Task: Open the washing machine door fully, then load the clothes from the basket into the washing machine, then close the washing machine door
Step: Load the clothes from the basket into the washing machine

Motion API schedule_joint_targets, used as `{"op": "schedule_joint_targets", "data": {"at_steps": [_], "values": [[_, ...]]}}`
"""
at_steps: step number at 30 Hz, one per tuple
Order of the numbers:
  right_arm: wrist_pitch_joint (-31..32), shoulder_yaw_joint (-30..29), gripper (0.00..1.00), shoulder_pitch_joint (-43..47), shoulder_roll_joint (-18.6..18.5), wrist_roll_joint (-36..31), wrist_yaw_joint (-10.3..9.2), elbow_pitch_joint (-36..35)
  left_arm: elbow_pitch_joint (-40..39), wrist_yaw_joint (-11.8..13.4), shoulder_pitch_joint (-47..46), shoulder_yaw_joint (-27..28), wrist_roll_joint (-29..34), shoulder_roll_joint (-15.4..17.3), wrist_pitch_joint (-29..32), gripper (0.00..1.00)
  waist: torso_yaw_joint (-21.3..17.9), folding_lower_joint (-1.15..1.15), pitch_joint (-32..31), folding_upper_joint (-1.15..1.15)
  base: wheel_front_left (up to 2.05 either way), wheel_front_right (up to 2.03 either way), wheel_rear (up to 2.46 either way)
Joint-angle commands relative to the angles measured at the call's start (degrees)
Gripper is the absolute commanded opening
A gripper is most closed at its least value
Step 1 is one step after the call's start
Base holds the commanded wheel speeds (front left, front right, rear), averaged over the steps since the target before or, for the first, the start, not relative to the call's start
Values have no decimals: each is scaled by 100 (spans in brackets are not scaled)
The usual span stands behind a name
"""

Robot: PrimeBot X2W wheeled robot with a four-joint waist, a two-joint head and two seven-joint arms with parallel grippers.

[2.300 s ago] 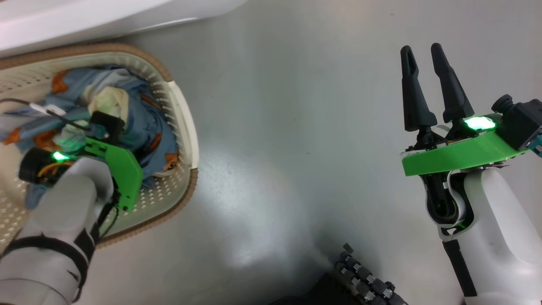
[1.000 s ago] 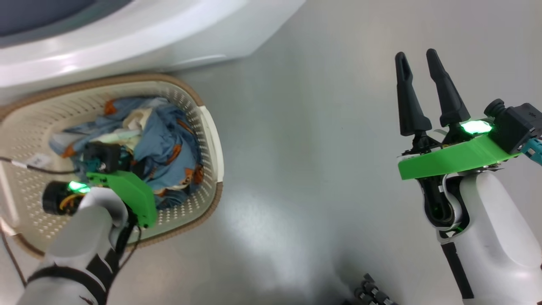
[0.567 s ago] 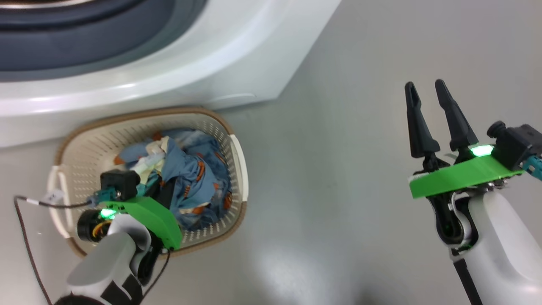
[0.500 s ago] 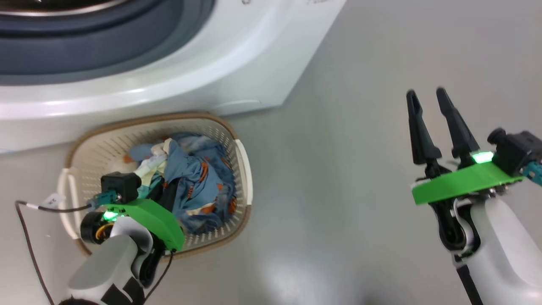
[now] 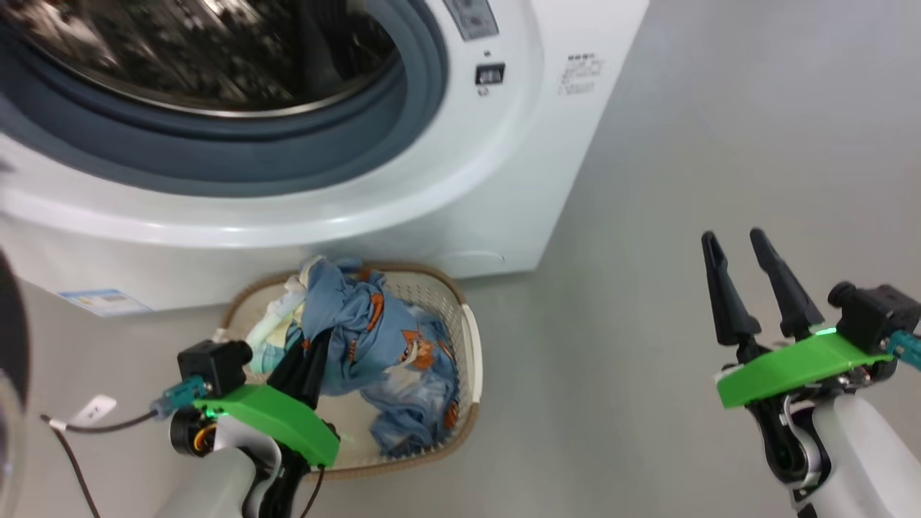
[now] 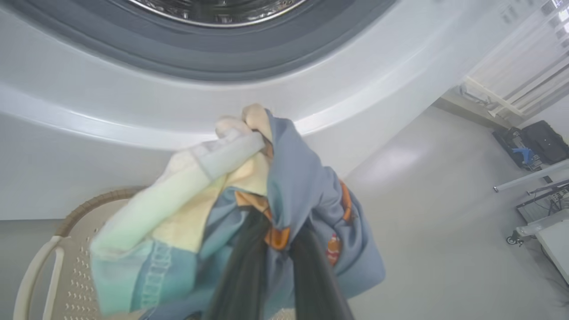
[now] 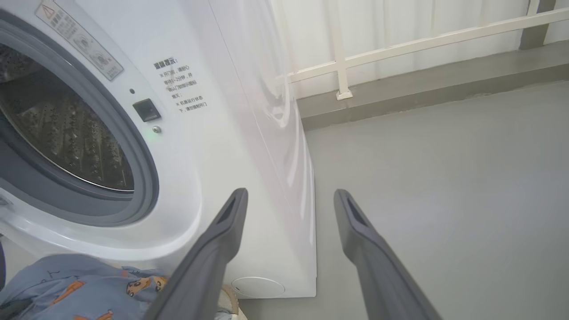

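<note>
One washing machine (image 5: 504,180), with one drum (image 5: 216,50) and one blue label sticker (image 5: 101,301). One washing machine door (image 5: 8,338), seen at its dark rim. One basket (image 5: 471,345). One bunch of clothes (image 5: 360,324); number of garments in it impossible to tell. Two grippers, left gripper (image 5: 311,360) and right gripper (image 5: 732,234), two dark fingers on each. One white railing (image 7: 400,50) in the right wrist view.

The head view looks down on the front of the washing machine (image 5: 504,180) and on the basket (image 5: 471,352). The left wrist view, very near the clothes (image 6: 302,186), faces up to its opening. The right wrist view sees the same front from the right.
</note>
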Motion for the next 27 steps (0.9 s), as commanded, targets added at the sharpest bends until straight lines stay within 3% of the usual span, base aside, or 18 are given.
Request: {"op": "schedule_joint_targets", "data": {"at_steps": [1,19,27], "values": [[-46,102,100,165,-96,70,42,-82,-260,-28,141,293,121,113,-68,0,374,0,-603,0,0,0,0],[-46,50,100,666,-245,207,42,-23,-1330,-28,916,1304,834,-112,-69,0,523,0,-1349,0,0,0,0],[-46,57,100,719,-322,251,42,-67,-1452,-28,1120,1613,1181,-249,-69,0,467,0,-1491,0,0,0,0]]}}
